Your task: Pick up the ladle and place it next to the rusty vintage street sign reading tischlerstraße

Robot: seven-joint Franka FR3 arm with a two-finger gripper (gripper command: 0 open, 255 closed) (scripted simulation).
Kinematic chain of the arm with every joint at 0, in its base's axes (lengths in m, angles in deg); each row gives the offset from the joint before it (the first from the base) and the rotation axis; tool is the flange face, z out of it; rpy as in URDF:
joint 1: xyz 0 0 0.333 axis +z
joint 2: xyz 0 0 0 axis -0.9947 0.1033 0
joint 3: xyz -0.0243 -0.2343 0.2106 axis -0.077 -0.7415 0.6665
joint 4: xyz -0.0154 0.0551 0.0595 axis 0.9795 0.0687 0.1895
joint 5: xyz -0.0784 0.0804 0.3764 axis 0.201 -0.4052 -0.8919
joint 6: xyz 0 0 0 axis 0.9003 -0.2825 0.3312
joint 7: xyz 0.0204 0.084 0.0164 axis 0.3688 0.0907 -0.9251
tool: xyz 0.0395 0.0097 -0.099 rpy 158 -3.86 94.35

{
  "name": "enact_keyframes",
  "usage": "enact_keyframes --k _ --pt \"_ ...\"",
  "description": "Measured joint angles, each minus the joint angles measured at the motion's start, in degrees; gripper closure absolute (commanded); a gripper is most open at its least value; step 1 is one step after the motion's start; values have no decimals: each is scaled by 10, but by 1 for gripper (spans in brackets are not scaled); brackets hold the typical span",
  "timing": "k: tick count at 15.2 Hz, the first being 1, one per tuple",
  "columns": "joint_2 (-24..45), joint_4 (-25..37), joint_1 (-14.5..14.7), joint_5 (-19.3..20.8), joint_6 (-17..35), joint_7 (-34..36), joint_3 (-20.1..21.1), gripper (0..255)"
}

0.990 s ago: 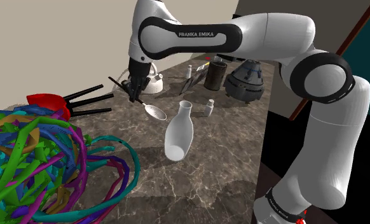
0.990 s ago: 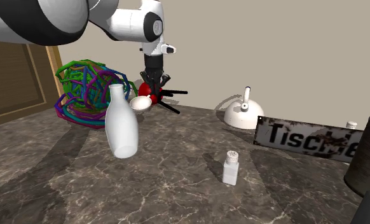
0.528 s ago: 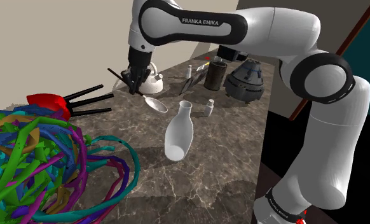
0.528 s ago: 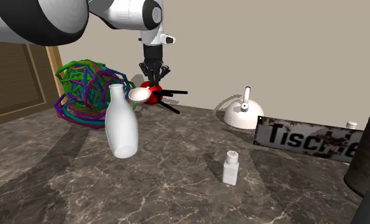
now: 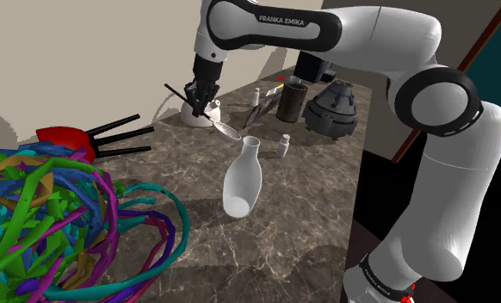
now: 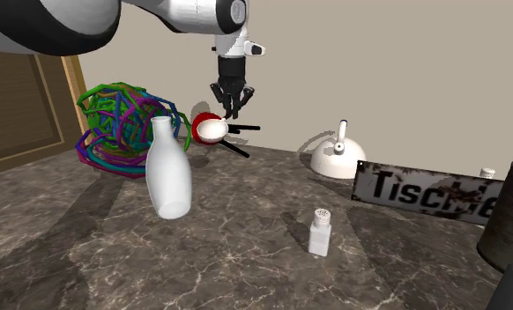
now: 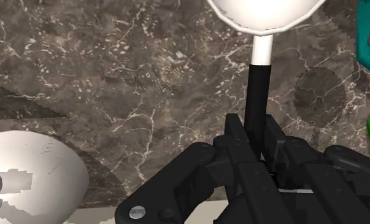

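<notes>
Hidden parts: the street sign (image 6: 420, 193) is running behind a dark canister (image 6: 510, 220), so its lettering is breaking off after "Tisch"; the ladle (image 6: 212, 129) is losing part of its white bowl past the wrist view's frame.
Arm pose: the arm is reaching from the stand (image 5: 382, 280) across the counter (image 5: 300, 202) towards its wall-side edge, wrist pointing downward.
Jaws: the gripper (image 6: 232, 107) is clamping the ladle's black handle.
Ladle position: it is hanging in the air near that edge, bowl lowest, with the kettle (image 6: 336, 160) between it and the sign.
</notes>
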Motion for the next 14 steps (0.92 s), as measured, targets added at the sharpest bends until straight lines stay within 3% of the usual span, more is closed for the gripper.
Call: enact_keyframes --k 10,14 --pt "-10 -8 -87 -26 -11 -123 -36 255" --pt "20 41 -116 -30 -35 -167 -50 255"
